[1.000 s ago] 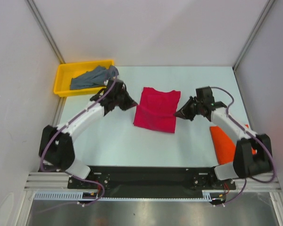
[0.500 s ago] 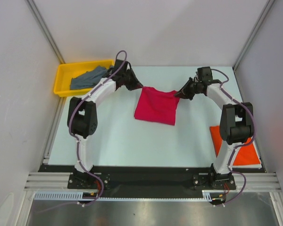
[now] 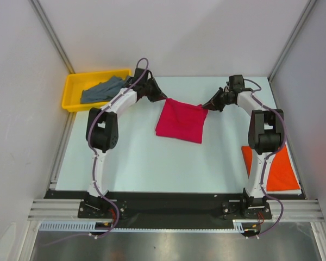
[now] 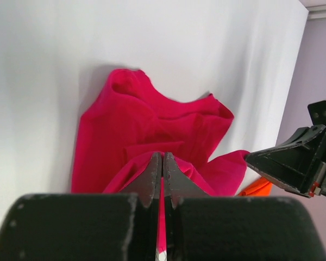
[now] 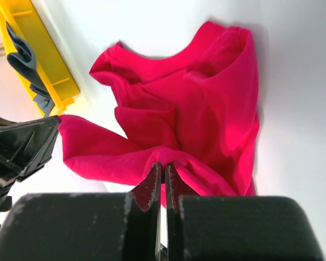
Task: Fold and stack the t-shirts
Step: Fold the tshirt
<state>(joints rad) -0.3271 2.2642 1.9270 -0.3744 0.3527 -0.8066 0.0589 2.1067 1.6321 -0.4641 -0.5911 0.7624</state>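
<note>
The crimson-pink t-shirt (image 3: 180, 120) lies folded on the white table, its far edge lifted and stretched between both grippers. My left gripper (image 3: 164, 99) is shut on its far left corner, and cloth shows pinched between the fingers in the left wrist view (image 4: 163, 163). My right gripper (image 3: 205, 107) is shut on the far right corner (image 5: 164, 166). The orange-red t-shirt (image 3: 271, 166) lies at the table's right edge, partly behind the right arm. A grey-blue t-shirt (image 3: 102, 89) sits crumpled in the yellow tray.
The yellow tray (image 3: 74, 82) stands at the far left corner, also seen in the right wrist view (image 5: 43, 60). Grey enclosure walls close in the table at the back and both sides. Both arms stretch far out over the table.
Both grippers have carried the crimson-pink shirt's edge away from me toward the far side, folding it over. The arms have stretched out and the orange-red shirt shows more.
</note>
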